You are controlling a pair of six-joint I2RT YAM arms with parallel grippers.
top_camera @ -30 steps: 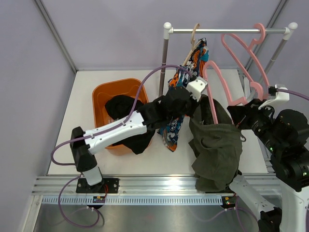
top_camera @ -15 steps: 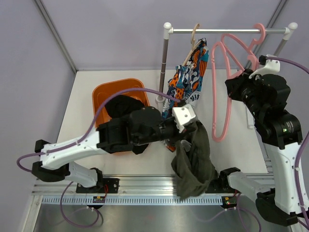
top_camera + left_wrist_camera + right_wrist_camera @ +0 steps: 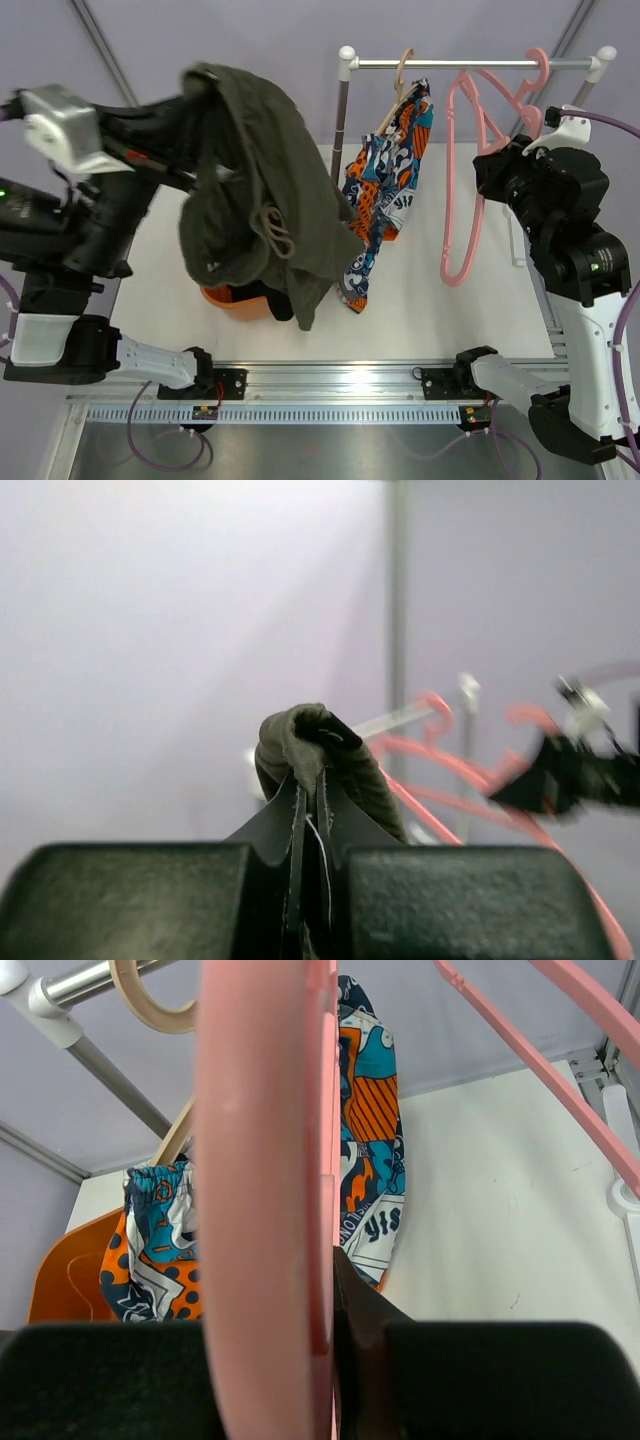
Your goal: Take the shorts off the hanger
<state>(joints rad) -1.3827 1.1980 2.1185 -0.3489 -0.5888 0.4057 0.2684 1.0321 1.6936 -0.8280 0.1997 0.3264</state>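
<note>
My left gripper is shut on a fold of the olive green shorts. In the top view it holds them high at the left, close to the camera, and the olive shorts hang down over the orange bin. My left gripper's fingertips are hidden by the cloth there. My right gripper is shut on the bare pink hanger, which hangs from the rail. The patterned shorts hang on a wooden hanger. The black shorts are partly hidden behind the olive cloth.
The clothes rack's left post stands to the right of the bin. The pink hanger dangles beside my right gripper. Purple walls close the back and sides. The metal rail with the arm bases runs along the near edge.
My left arm has swung up and to the left, carrying the olive shorts from over the middle of the table to high above the bin. The right gripper has stayed on the pink hanger by the rail.
</note>
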